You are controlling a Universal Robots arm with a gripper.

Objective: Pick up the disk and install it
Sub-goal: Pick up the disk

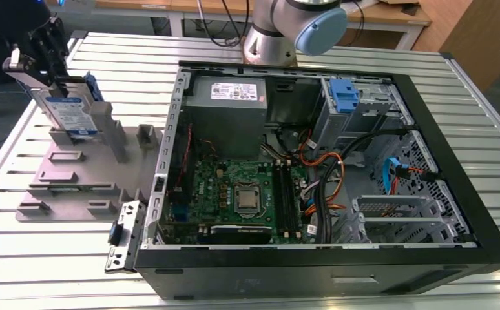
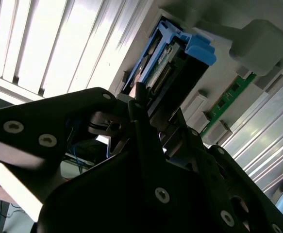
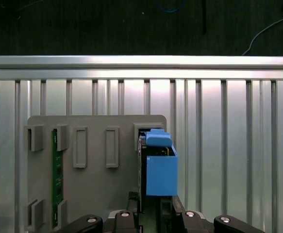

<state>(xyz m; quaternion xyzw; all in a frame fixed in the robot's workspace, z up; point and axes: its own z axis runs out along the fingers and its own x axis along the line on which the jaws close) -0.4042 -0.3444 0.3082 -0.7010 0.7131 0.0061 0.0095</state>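
Note:
The disk [image 1: 67,113] is a silver drive with a white and blue label and blue rails. It stands on edge at the far end of the grey fixture plate [image 1: 77,174], at the exterior view's left. My gripper [image 1: 50,81] comes down on its upper edge and looks shut on the disk. In the second wrist view the black fingers [image 2: 136,97] meet the disk [image 2: 168,63] on both sides. In the first wrist view the disk [image 3: 159,170] rises from between the gripper [image 3: 148,208] fingers, with its blue rail facing the camera.
An open computer case [image 1: 457,97] lies at the exterior view's right, with a motherboard, a grey power supply [image 1: 229,93] and a bay holding a bare blue bracket [image 1: 343,97]. A green board [image 3: 57,170] sits in the fixture. The arm's base [image 1: 276,32] stands behind the case.

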